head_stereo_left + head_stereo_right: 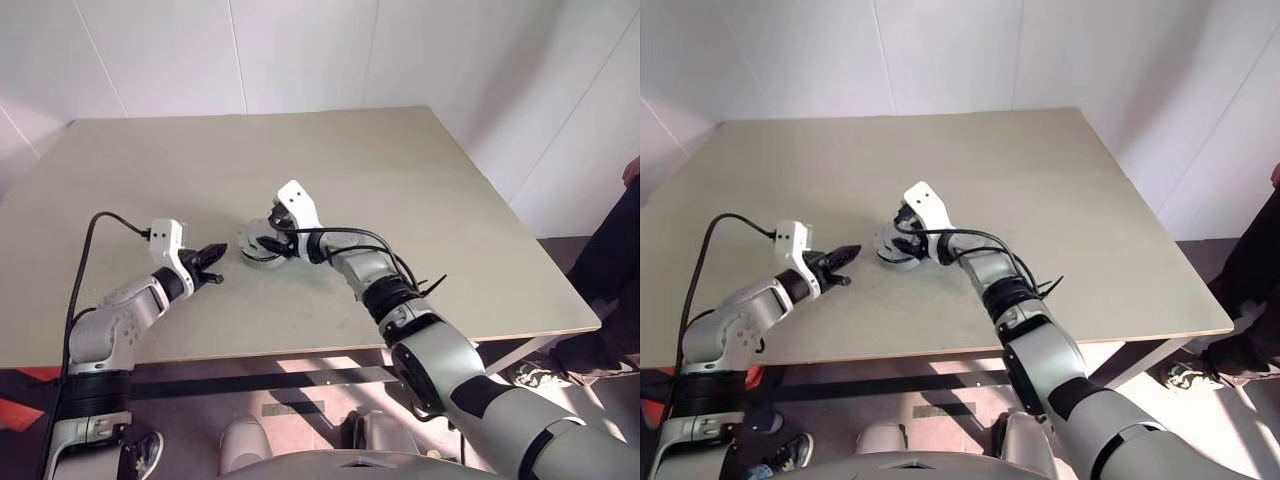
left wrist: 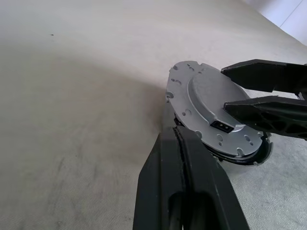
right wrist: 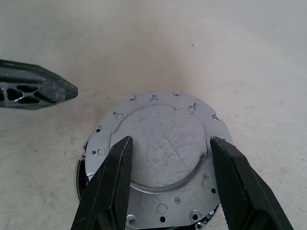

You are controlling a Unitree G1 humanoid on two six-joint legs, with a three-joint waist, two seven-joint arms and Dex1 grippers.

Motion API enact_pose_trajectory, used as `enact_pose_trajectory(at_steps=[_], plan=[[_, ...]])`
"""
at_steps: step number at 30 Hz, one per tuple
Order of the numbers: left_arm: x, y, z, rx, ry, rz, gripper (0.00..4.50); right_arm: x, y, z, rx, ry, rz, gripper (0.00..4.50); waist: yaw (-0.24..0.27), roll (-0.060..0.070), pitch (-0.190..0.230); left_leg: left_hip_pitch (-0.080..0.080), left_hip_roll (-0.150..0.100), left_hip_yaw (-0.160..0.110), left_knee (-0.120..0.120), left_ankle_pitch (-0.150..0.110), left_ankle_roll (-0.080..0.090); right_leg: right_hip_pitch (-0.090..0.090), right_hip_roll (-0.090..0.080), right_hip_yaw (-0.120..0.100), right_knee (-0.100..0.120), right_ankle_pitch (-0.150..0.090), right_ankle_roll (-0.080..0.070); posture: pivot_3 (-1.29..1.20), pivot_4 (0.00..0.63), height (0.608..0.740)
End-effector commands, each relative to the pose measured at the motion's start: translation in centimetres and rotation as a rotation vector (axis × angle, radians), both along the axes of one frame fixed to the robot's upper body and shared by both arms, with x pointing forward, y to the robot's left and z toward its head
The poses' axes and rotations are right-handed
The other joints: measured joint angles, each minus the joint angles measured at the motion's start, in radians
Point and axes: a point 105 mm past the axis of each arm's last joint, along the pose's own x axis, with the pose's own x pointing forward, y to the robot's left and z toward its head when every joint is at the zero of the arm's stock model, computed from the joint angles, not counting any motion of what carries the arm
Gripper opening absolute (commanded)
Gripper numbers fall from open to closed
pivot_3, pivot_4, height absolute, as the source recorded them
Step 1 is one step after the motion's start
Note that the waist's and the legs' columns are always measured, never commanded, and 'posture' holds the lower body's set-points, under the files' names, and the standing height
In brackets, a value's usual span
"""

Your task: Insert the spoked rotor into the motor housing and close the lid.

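On the pale beige worktop [image 1: 420, 190], a little way in from its near edge and left of the middle, sits a round light grey metal lid [image 3: 160, 143] with a raised, scratched centre panel and small holes round its uneven rim. It lies tilted on top of a darker round motor housing [image 2: 249, 157], whose rim peeks out beneath it on one side, so the lid does not look seated flat. The spoked rotor cannot be made out under the lid.

The right gripper [image 3: 168, 187] reaches over the lid from the right side, its two black fingers [image 3: 112, 182] spread apart with the raised centre panel showing between them; whether they press on the lid I cannot tell. The left gripper [image 1: 212, 264] hangs just beside the lid, toward the worktop's left edge, with its fingers pressed together on nothing, tips pointing at the lid.
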Motion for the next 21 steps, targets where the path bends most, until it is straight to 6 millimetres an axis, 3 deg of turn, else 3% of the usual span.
enact_pose_trajectory(at_steps=[1,7,13,16,19,21], plan=[[0.3,1.4,1.4,-0.029,-0.036,0.024,0.0,0.1,-0.2,0.9,0.007,-0.035,0.01,2.85,-0.002,0.0,0.0,0.0,0.0,0.0,0.0,0.0,0.0,0.0,0.0,0.0,0.0,0.0,0.0,0.0,0.0,0.74],[0.4,3.3,2.0,-0.073,-0.042,0.081,0.0,0.1,-0.3,0.9,0.012,-0.031,0.006,2.85,-0.006,0.0,0.0,0.0,0.0,0.0,0.0,0.0,0.0,0.0,0.0,0.0,0.0,0.0,0.0,0.0,0.0,0.74],[0.0,3.1,1.5,-0.076,-0.031,0.086,0.0,-0.2,0.6,1.4,0.048,-0.018,0.029,2.85,-0.008,0.0,0.0,0.0,0.0,0.0,0.0,0.0,0.0,0.0,0.0,0.0,0.0,0.0,0.0,0.0,0.0,0.74],[-0.2,2.9,1.2,-0.08,-0.024,0.086,0.0,-0.3,1.1,1.7,0.058,-0.019,0.038,3.45,-0.008,0.0,0.0,0.0,0.0,0.0,0.0,0.0,0.0,0.0,0.0,0.0,0.0,0.0,-0.001,0.0,0.0,0.74],[-0.4,2.7,0.9,-0.082,-0.016,0.085,0.0,-0.4,1.5,2.2,0.068,-0.042,0.054,4.44,-0.008,0.0,0.0,0.0,0.0,0.0,0.0,0.0,0.0,0.0,0.0,0.0,0.0,0.0,-0.001,0.0,0.0,0.74],[-0.4,2.6,0.8,-0.082,-0.013,0.083,0.0,-0.6,1.7,2.2,0.071,-0.045,0.062,4.44,-0.008,0.0,0.0,0.0,0.0,0.0,0.0,0.0,0.0,0.0,0.0,0.0,0.0,0.0,-0.001,0.0,0.0,0.74]])
